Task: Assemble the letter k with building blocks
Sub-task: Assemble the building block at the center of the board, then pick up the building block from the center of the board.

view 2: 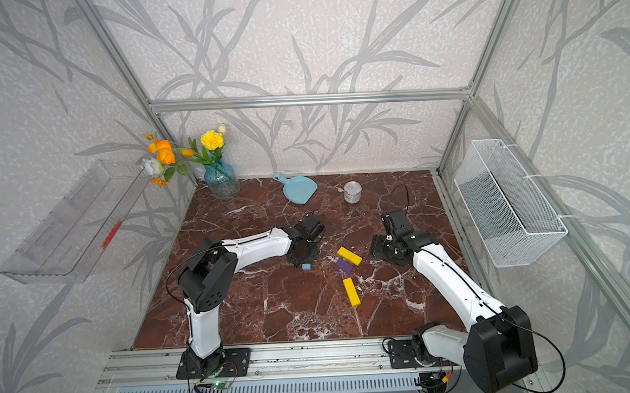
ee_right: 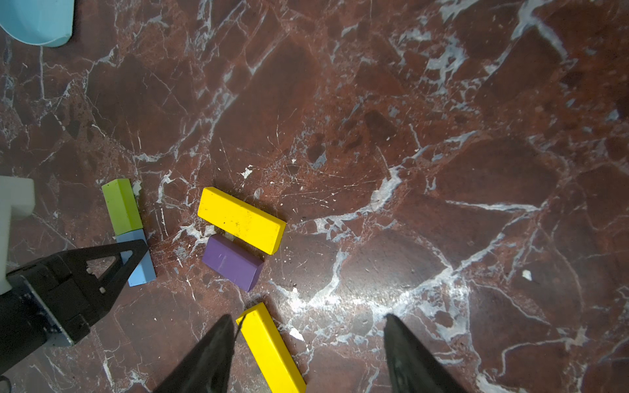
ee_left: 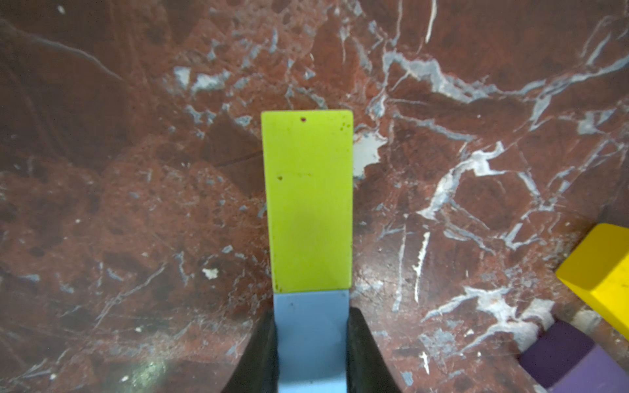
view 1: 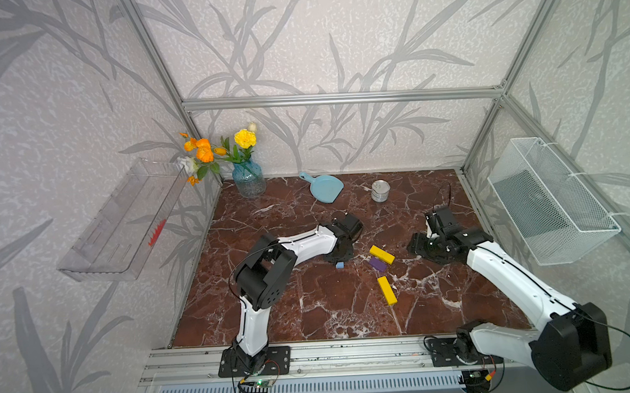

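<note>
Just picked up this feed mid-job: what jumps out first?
The left gripper is shut on a light blue block, set end to end with a lime green block mid-table. To their right lie a yellow bar beside a purple block, and a second yellow bar nearer the front. The right gripper stands open close by.

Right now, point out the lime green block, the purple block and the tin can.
lime green block (ee_left: 308,200), left wrist view, middle of its top face
purple block (ee_right: 229,257), right wrist view, middle of its top face
tin can (view 1: 380,191), a top view, middle of the can
</note>
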Available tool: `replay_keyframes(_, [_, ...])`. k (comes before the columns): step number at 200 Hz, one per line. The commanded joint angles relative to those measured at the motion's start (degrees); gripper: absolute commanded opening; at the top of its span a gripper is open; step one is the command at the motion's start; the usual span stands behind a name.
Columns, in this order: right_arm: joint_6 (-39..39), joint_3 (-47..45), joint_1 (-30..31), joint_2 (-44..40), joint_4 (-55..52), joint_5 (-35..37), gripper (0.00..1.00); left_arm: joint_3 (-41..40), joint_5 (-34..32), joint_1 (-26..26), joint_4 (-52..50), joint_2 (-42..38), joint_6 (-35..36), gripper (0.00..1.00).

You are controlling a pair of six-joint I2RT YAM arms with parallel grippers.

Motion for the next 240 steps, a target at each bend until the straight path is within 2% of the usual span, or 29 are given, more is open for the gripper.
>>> replay_keyframes(1, [0.2, -0.4, -0.2, -0.2, -0.5, 0.1, 0.69, 0.5, -1.9, 0.5, -2.2, 2.5, 1.2, 0.00])
replay_keyframes(28, [0.2, -0.4, -0.2, -0.3, -0.5, 0.2, 0.69, 0.6, -1.9, 0.5, -2.6, 2.8, 1.3, 0.00])
replay_keyframes(43, [0.1, -0.4, -0.2, -0.2, -0.5, 0.1, 0.69, 0.6, -1.6, 0.5, -2.9, 2.9, 1.5, 0.12])
replay_keyframes(50, [0.0, -0.5, -0.2, -0.2, -0.4, 0.0, 0.69, 0.6, -1.8, 0.5, -2.9, 2.8, 1.5, 0.23])
replay_keyframes(70, [-1.0, -0.4, 0.0, 0.1, 0.1, -2.0, 0.69, 0.3, -2.7, 0.5, -3.3, 2.2, 1.1, 0.72])
replay_keyframes(77, [-3.3, -0.4, 0.6, 0.1, 0.5, -2.5, 0.69, 0.2, -3.0, 0.5, -3.2, 1.8, 1.0, 0.81])
replay_keyframes(81, [-4.0, -0.3, 1.1, 0.2, 0.7, -2.6, 0.69, 0.2, -3.3, 0.5, -3.5, 1.6, 0.8, 0.97])
replay_keyframes(84, [-4.7, -0.3, 1.6, 0.2, 0.9, -2.7, 0.69, 0.2, -3.4, 0.5, -3.6, 1.4, 0.7, 0.99])
replay_keyframes(130, [-15.2, 0.2, 11.1, 4.7, 4.7, -4.2, 0.68, 1.2, -3.0, 0.5, -4.9, -4.3, -1.1, 1.00])
replay_keyframes(159, [-22.7, 4.0, 16.7, 10.8, 3.8, -1.1, 0.67, -0.1, -7.0, 1.3, -5.5, -13.7, -1.6, 1.00])
replay_keyframes(186, [-27.8, 5.6, 18.6, 15.0, 6.0, -2.6, 0.65, -4.4, -6.1, 6.4, -4.6, -21.9, -2.3, 1.00])
replay_keyframes(209, [-31.2, 7.1, 19.1, 18.2, 6.8, -2.1, 0.63, -8.4, -4.1, 11.6, -4.9, -27.3, -0.3, 1.00])
replay_keyframes(240, [-34.8, 9.0, 19.1, 21.8, 6.7, -1.3, 0.61, -13.5, -2.7, 15.9, -5.6, -32.8, 1.9, 1.00])
